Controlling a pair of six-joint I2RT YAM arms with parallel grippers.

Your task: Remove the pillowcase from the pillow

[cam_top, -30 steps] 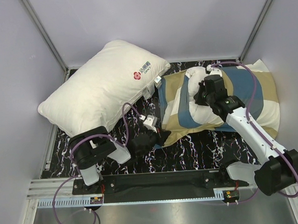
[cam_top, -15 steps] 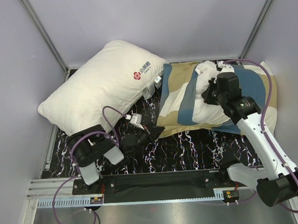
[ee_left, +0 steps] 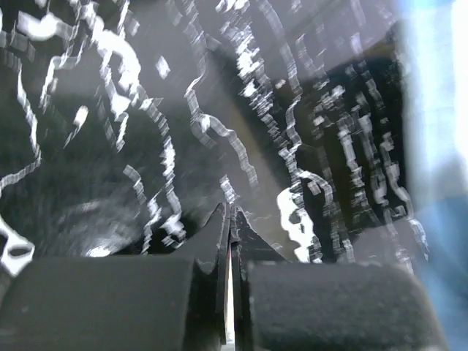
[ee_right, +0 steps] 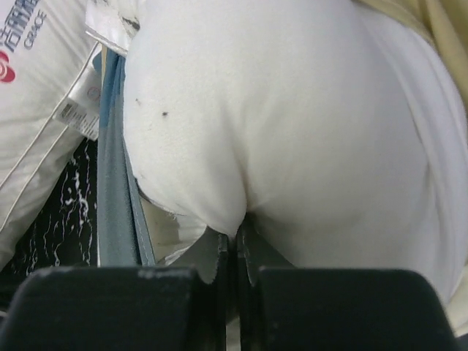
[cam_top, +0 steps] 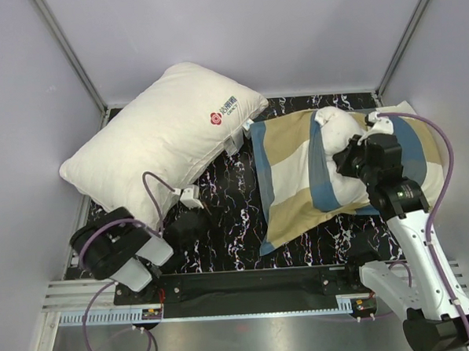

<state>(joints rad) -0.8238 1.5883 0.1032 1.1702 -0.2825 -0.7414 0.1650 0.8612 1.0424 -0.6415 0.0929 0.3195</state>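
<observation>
Right gripper point(ee_right: 234, 234) is clamped on a bunched fold of the pillow point(ee_right: 292, 110), jaws nearly together with the off-white fabric bulging just ahead of the tips. The pillowcase point(cam_top: 289, 169) wraps the rest of the pillow: a blue edge of it hangs just left of the fingers in the wrist view, and tan cloth shows up and to the right.

The left gripper point(cam_top: 191, 223) has its jaws together on nothing, low over the black marbled table point(ee_left: 110, 110), well apart from the case's near corner and close to the white logo pillow point(cam_top: 161, 128).

The step in hand looks like drawing the pillow out through the open end. To do it well, the pinch should hold pillow fabric only, with none of the blue edge in it. The pull should run straight away from the case's mouth. The case probably needs anchoring first, so the left gripper should take its near corner; otherwise cover and pillow are likely to slide together.
</observation>
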